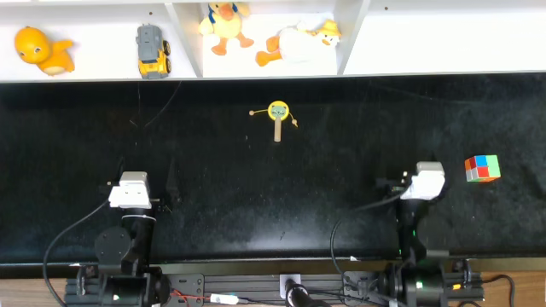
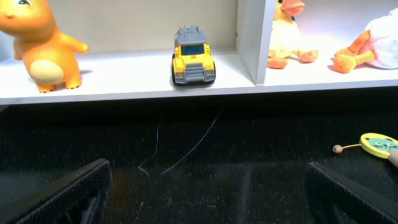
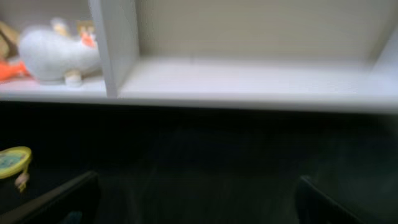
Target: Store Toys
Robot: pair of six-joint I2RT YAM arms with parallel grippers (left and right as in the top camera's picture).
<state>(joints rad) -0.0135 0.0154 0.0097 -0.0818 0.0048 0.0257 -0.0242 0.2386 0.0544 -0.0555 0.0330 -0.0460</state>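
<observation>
We see our left gripper (image 2: pixel 206 168) spread wide, near left. On the far shelf (image 1: pixel 426 43) sit an orange toy (image 1: pixel 43 49), a truck (image 1: pixel 153 51) and two ducks (image 1: pixel 226 24). A rattle (image 1: pixel 278 112) lies mid-table. Our right gripper (image 3: pixel 198 180) is wide too, and the cube (image 1: pixel 482 168) lies at the right.

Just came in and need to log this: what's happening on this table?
Nothing is being held. The left arm and right arm sit near their bases, jaws open. A rattle drum and a colour cube lie on the black table; the white shelf holds a truck and plush ducks.
</observation>
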